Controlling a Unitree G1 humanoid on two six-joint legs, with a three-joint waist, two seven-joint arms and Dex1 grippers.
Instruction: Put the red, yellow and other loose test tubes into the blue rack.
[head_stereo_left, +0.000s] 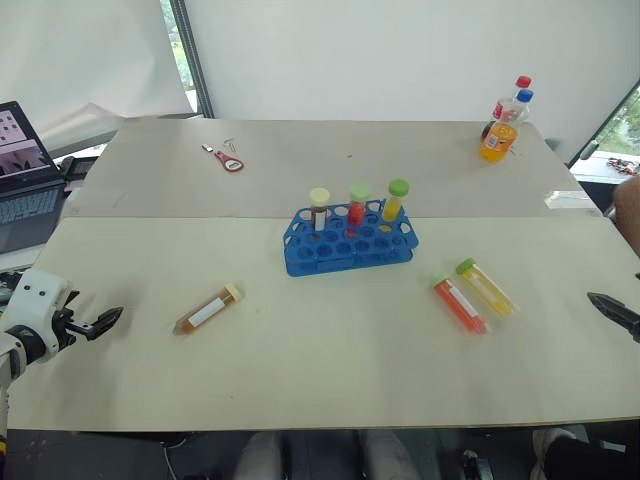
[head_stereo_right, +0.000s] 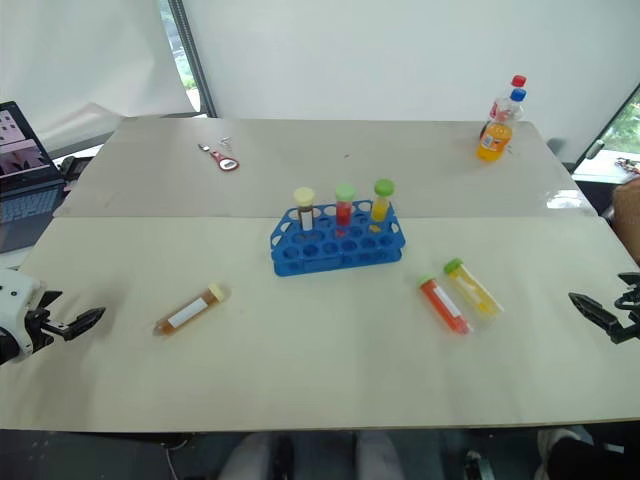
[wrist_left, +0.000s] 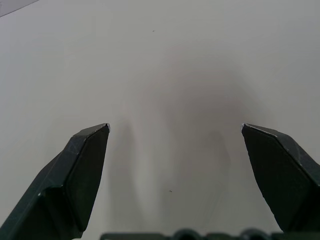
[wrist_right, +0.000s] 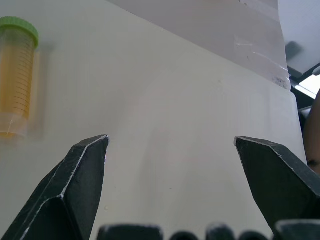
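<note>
Left eye view is showing a pale table (head_stereo_left: 300, 380) with a white wall behind. The blue rack (head_stereo_left: 350, 242) is sitting mid-table, and three loose test tubes (head_stereo_left: 208, 309) are lying nearby. Left wrist view is showing the left gripper (wrist_left: 175, 130) hanging wide open, empty. Right wrist view is showing the right gripper (wrist_right: 171, 140) spreading wide open, empty.

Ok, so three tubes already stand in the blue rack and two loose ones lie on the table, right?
Not quite: three loose tubes lie on the table, as the left eye view shows: the brown tube, the red tube and the yellow tube. Three tubes do stand in the blue rack.
</note>
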